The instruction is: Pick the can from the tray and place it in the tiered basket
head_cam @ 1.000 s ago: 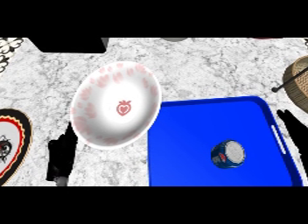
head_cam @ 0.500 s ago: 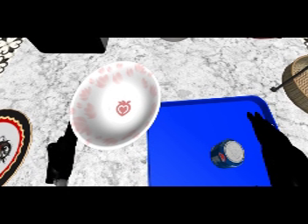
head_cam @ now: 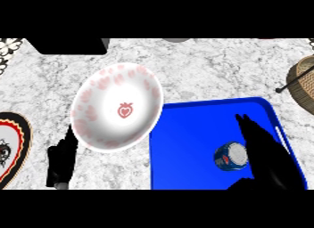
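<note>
The can [head_cam: 231,156] lies on the blue tray [head_cam: 186,151], in the tray's right half and near its lower part, with its pale round end facing up and its blue side showing along the left. Just beside it on the right is the right hand [head_cam: 268,153], which comes in from the lower right edge over the tray. Its fingers are long and straight, lying close together and pointing up and slightly left; they run along the can's right side, and their dark shape overlaps the can's edge, but whether they touch it I cannot tell. No finger curls round the can.

The tray sits on the marble counter [head_cam: 212,67], with its raised rim visible along the top and the right. Touching or overlapping the tray's upper left corner is a white plate [head_cam: 117,108] with a pink spotted border and a small red strawberry mark in the middle. Below the plate's left edge the left hand [head_cam: 62,160] rests near the lower edge, fingers straight and pointing up, holding nothing.

At the left edge lies part of a second plate [head_cam: 7,149] with a dark, patterned rim. At the upper right edge stands the wicker tiered basket [head_cam: 310,87], well apart from the can. A black box [head_cam: 67,45] sits at the top left.
</note>
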`<state>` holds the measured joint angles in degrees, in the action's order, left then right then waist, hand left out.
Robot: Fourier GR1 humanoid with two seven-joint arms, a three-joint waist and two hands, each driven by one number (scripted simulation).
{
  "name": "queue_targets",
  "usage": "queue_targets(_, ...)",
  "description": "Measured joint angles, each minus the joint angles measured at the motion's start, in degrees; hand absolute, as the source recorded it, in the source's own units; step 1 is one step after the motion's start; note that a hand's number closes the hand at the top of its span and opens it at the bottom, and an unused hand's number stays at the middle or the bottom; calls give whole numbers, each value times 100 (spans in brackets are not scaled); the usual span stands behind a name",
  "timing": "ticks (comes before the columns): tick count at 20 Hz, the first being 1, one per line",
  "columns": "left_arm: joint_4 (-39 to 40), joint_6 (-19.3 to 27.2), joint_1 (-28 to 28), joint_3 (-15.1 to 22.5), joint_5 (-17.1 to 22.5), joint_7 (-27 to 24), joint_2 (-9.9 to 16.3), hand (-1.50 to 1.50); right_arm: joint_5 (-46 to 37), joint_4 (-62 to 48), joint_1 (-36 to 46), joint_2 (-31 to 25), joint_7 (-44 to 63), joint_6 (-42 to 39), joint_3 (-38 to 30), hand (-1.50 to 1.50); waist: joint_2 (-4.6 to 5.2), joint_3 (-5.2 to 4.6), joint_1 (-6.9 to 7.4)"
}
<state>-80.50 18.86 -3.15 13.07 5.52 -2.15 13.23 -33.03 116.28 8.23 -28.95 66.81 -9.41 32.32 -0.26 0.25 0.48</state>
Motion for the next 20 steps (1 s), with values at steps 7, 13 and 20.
queue_targets(7,43,8,59,-7,-64,73,-51,0,206,-266,152,243,120,-267,-123,-150,-5,4,-19)
queue_targets(13,-7,-21,26,-55,-82,117,-51,0,226,-635,187,393,38,-399,-220,-150,-2,2,-15)
queue_targets(20,-99,-163,-23,-159,-12,204,17,0,277,-839,123,641,5,-559,-292,-150,-4,0,-31)
